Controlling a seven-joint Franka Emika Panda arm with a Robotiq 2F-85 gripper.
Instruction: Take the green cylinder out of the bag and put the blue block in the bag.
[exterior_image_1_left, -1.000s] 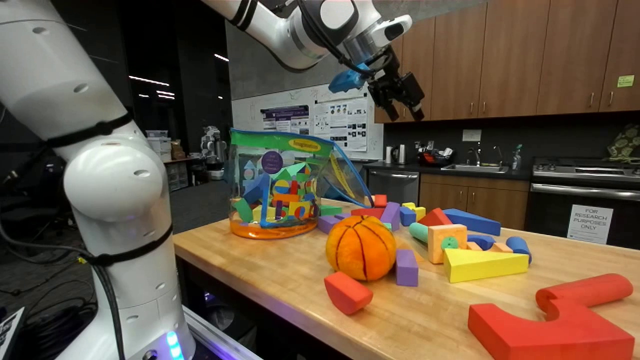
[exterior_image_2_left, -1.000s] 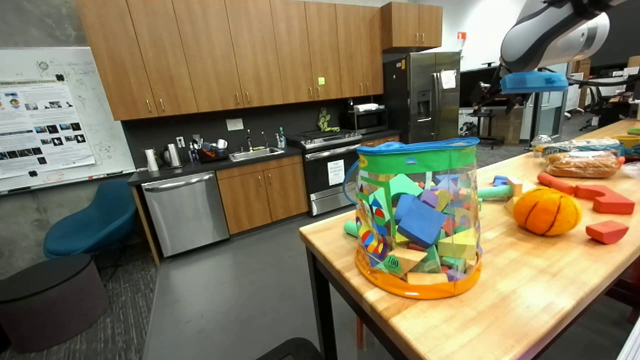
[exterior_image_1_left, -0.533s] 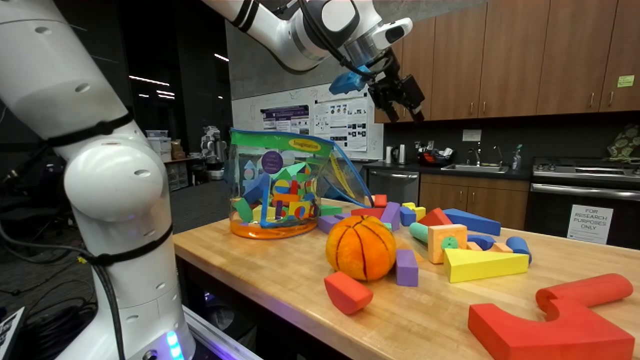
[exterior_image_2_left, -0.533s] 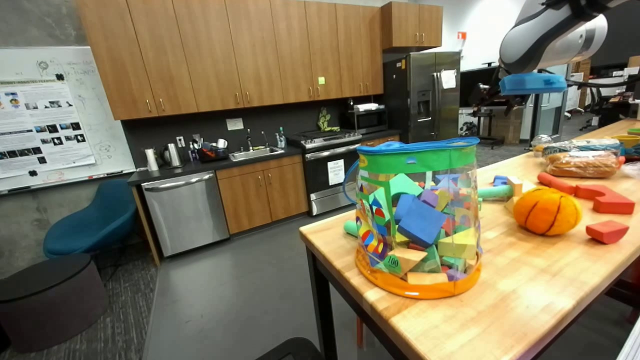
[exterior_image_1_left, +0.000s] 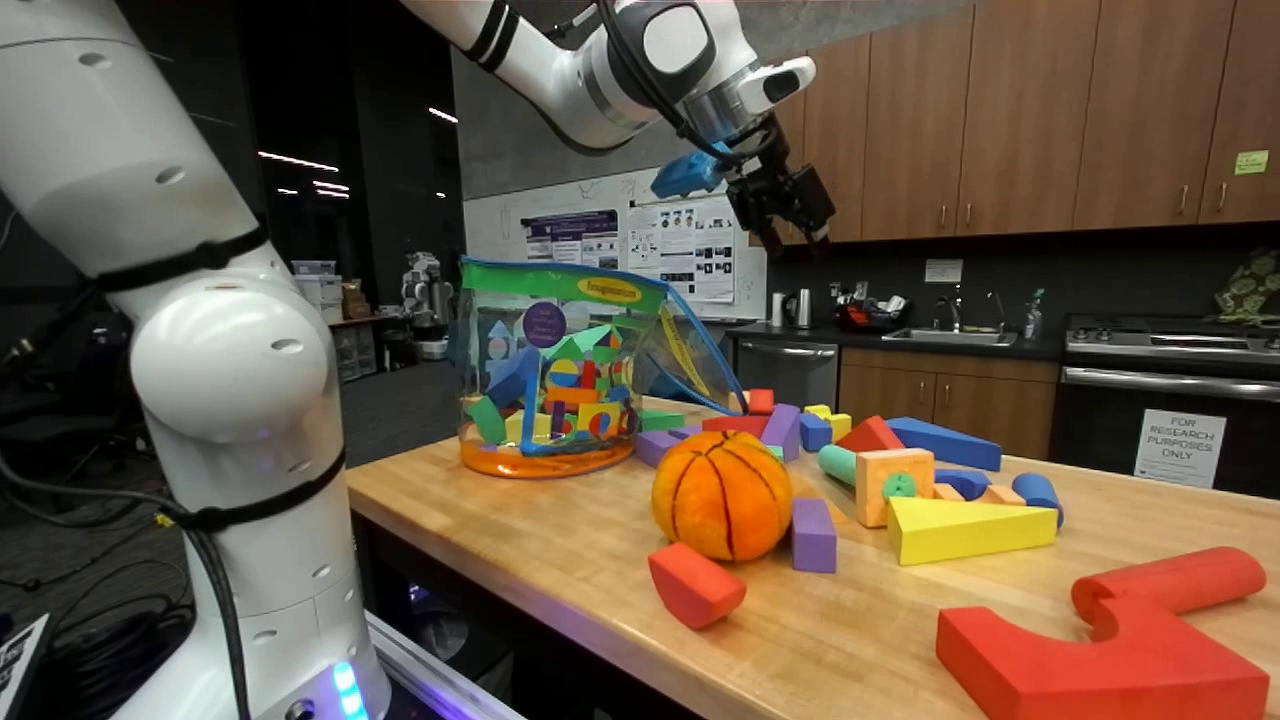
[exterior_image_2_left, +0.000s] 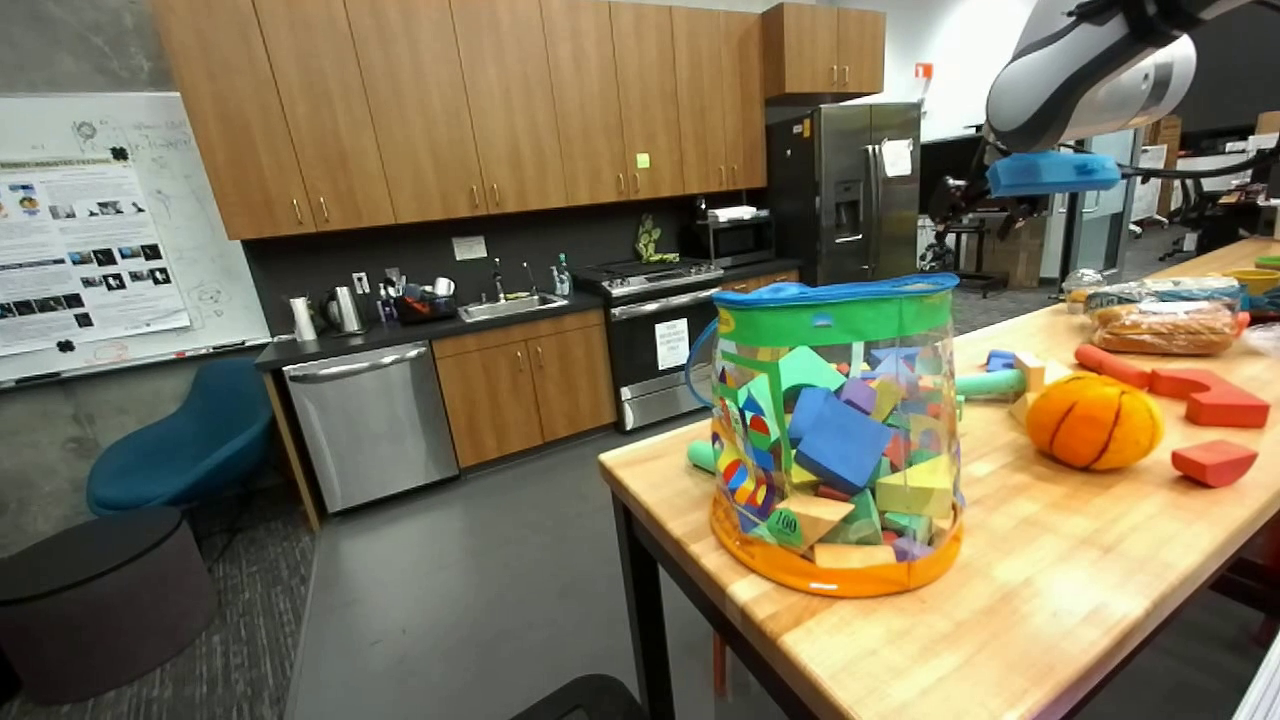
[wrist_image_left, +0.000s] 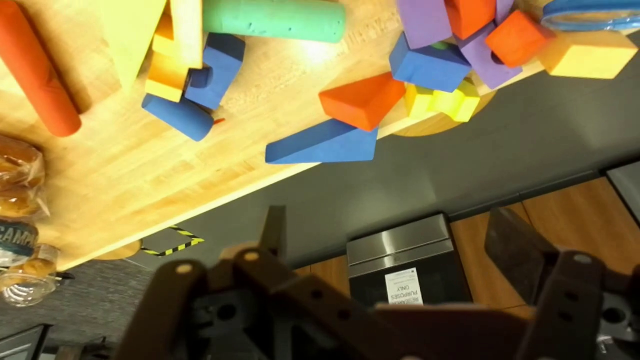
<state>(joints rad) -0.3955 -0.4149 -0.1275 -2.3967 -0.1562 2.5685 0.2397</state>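
White, black-banded, jointed robot arm (exterior_image_1_left: 540, 60) slopes down to the black two-fingered gripper (exterior_image_1_left: 795, 242), tilted downward below the silver-collared wrist (exterior_image_1_left: 722, 105). In the wrist view, the dark, angular fingers (wrist_image_left: 520, 250) stand wide apart, facing each other. In both exterior views, a blue attachment (exterior_image_1_left: 690, 174) sits just beside the gripper's base.

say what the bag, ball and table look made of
Bag: clear, glossy plastic, possibly vinyl; blocks show through and its base shines.
Ball: perhaps plush fabric, mostly matte; its surface looks slightly lumpy, without sharp glints.
Table: wooden top, smooth satin finish, likely sealed; joined pale strips and soft reflections show.
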